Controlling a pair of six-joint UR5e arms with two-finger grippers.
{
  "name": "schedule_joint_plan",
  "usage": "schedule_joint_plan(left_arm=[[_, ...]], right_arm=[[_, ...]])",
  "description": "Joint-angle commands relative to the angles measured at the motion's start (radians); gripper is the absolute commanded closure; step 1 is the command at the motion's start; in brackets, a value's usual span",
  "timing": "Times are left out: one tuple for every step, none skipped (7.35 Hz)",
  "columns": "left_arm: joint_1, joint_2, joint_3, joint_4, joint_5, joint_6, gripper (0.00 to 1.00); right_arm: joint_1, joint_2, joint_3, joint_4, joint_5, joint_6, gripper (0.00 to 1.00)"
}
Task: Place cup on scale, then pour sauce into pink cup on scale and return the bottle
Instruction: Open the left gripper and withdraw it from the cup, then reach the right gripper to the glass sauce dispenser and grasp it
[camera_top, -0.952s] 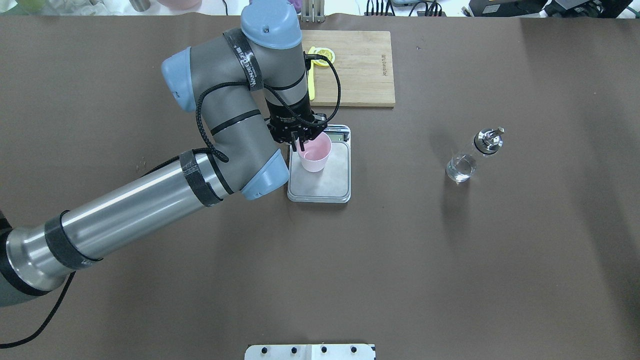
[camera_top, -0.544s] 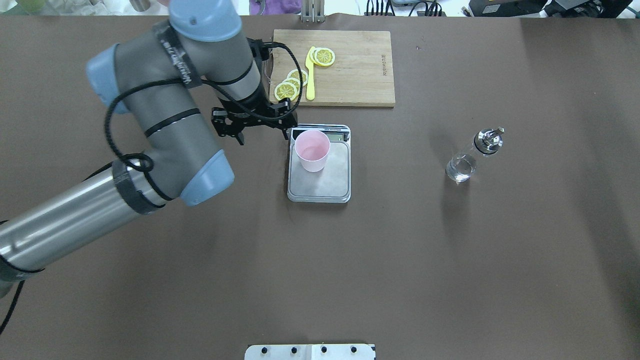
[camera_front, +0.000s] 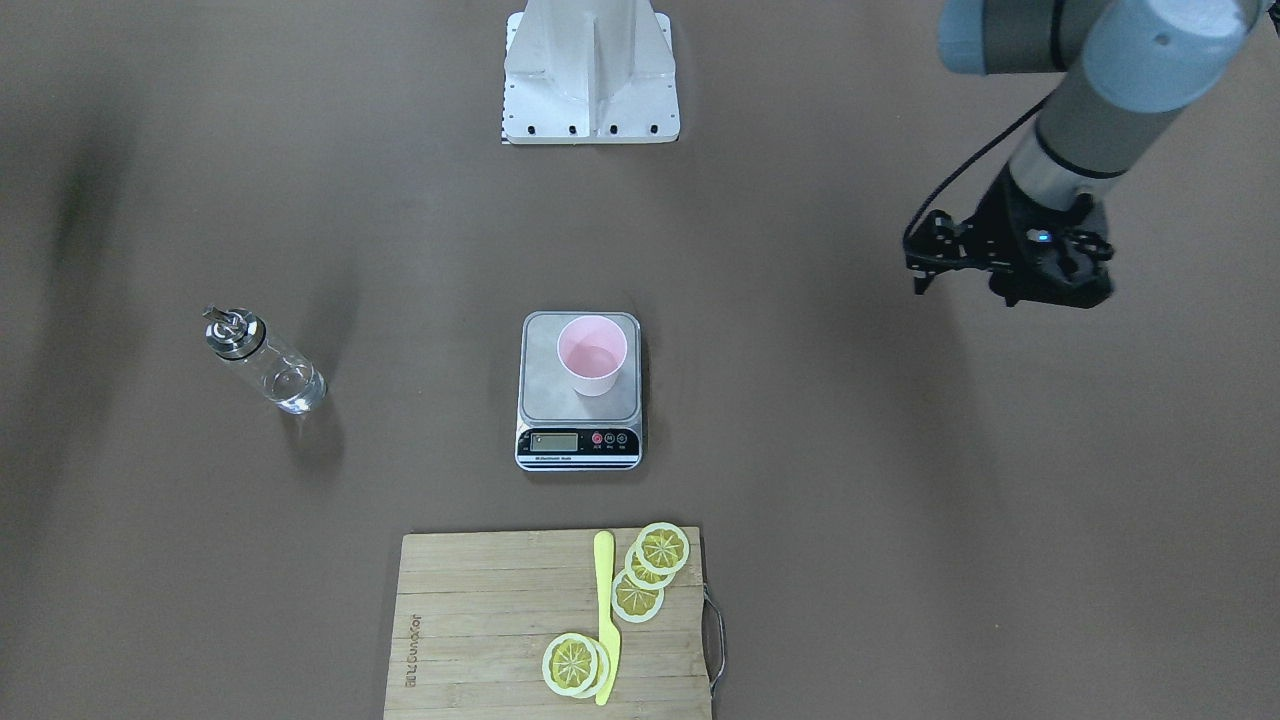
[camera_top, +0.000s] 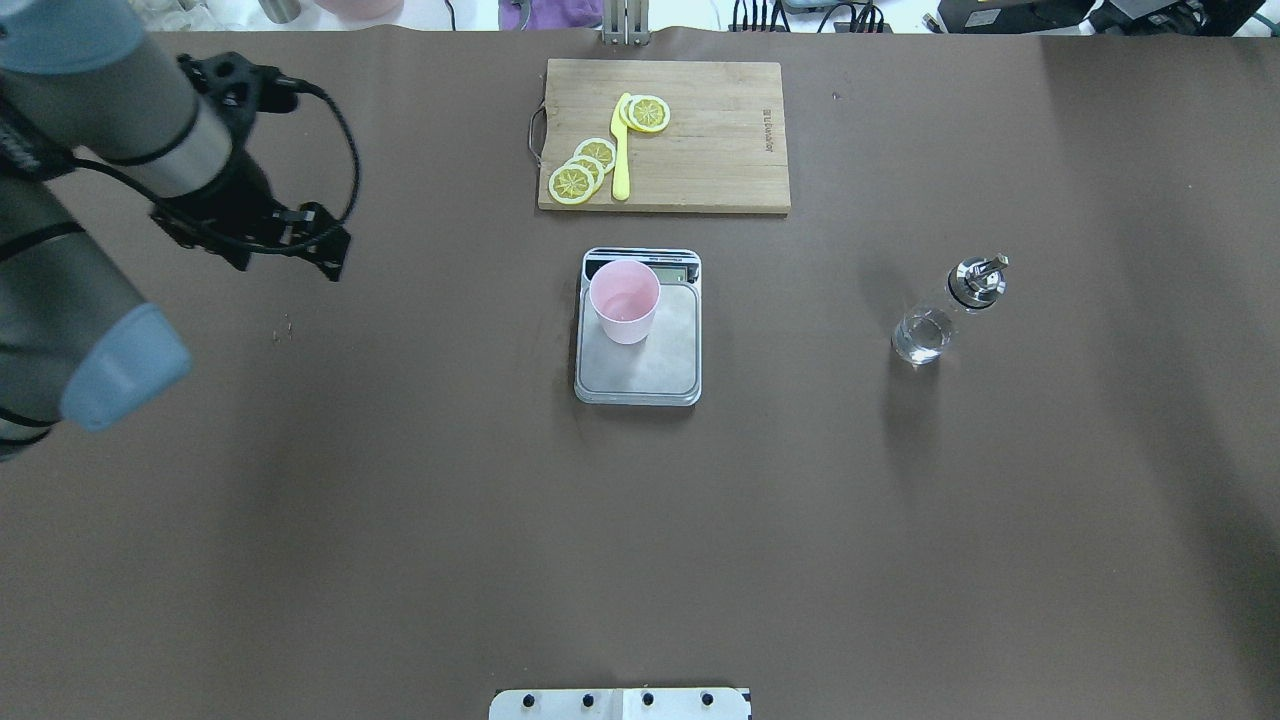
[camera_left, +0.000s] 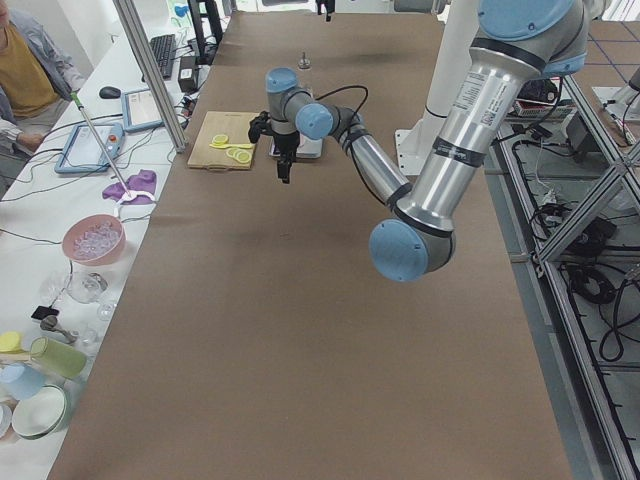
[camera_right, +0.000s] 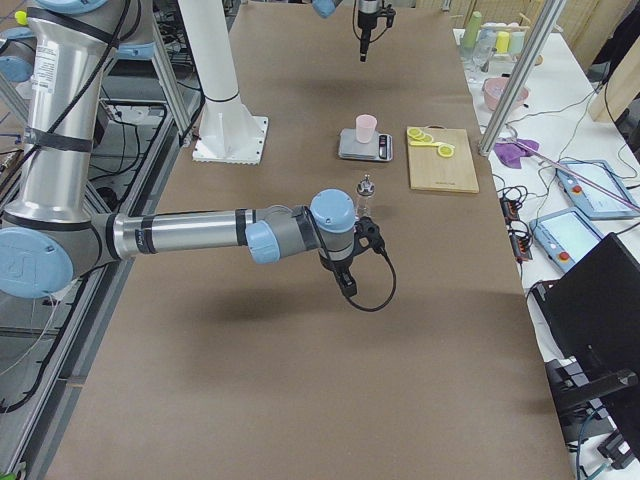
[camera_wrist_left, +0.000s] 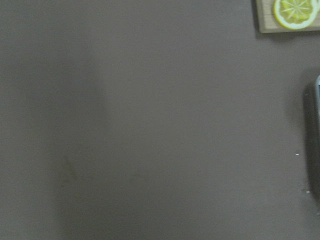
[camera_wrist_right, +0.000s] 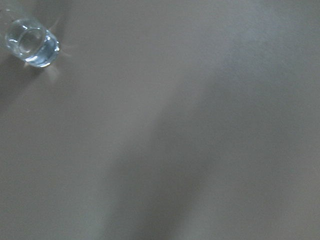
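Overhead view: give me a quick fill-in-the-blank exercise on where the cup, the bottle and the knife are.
The pink cup stands upright on the ____.
In the overhead view, the bottle stands to the ____ of the cup.
The yellow knife lies on the wooden cutting ____, beside the lemon slices.
Missing words: scale; right; board.

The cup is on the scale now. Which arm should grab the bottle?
The right arm. The bottle stands on the robot's right, and the right gripper hangs on that side. The left gripper is far beyond the scale, on the other side.
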Motion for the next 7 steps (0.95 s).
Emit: schedule_joint_plan(left_arm=[[-0.200,0.103,0.042,0.005,-0.080,0.329,0.03],[-0.231,0.103,0.078,0.004,-0.088,0.377,0.02],[-0.251,0.102,0.108,0.001,-0.090,0.401,0.03],[-0.273,0.100,0.136,0.002,-0.090,0.456,0.02],[-0.296,0.102,0.156,0.004,-0.090,0.511,0.03],[-0.314,0.103,0.158,0.005,-0.090,0.530,0.03],[-0.316,0.103,0.158,0.005,-0.090,0.530,0.03]], right_arm=[[-0.165,0.035,-0.004,0.135,-0.040,0.022,0.12],[-0.207,0.099,-0.019,0.133,-0.043,0.010,0.14],[-0.247,0.139,-0.041,0.161,-0.057,0.010,0.11],[-0.255,0.144,-0.044,0.185,-0.123,0.016,0.00],[-0.279,0.156,-0.053,0.195,-0.127,0.022,0.00],[-0.292,0.170,-0.059,0.208,-0.124,0.080,0.01],[-0.301,0.196,-0.059,0.218,-0.130,0.170,0.09]])
